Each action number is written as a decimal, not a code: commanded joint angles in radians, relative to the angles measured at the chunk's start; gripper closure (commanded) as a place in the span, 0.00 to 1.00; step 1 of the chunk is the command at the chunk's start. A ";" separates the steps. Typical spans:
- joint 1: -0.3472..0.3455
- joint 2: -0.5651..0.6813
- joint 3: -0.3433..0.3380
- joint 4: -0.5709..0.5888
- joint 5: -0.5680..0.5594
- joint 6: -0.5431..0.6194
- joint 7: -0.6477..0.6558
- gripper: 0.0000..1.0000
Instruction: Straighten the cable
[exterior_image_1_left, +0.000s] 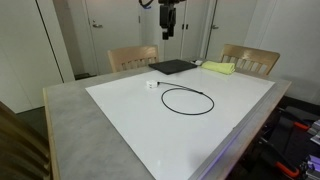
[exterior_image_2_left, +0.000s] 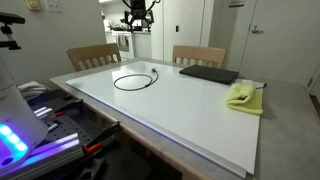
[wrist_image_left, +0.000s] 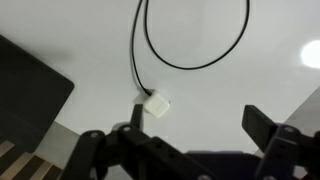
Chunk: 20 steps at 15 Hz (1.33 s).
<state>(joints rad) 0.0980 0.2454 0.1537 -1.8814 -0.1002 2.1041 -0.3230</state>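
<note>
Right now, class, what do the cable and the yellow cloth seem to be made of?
Cable: probably rubber or plastic sheath, matte black; it bends in a smooth loop. Yellow cloth: likely soft fabric, matte; it lies crumpled in folds.

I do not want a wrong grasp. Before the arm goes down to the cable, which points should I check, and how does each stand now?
1. Gripper open: ok, jaws stand wide.
2. Gripper empty: ok.
3. Cable located: ok, it lies in a loop on the white board.
4. White plug free to grasp: ok, nothing lies on it.
5. Black pad and yellow cloth apart from cable: ok.
6. Gripper exactly above plug: cannot tell.
</note>
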 joint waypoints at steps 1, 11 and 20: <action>-0.026 0.075 -0.002 0.054 0.004 0.051 -0.187 0.00; -0.076 0.289 0.026 0.267 0.052 0.023 -0.605 0.00; -0.058 0.319 0.009 0.247 0.051 0.042 -0.609 0.00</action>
<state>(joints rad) 0.0421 0.5633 0.1589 -1.6380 -0.0462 2.1500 -0.9345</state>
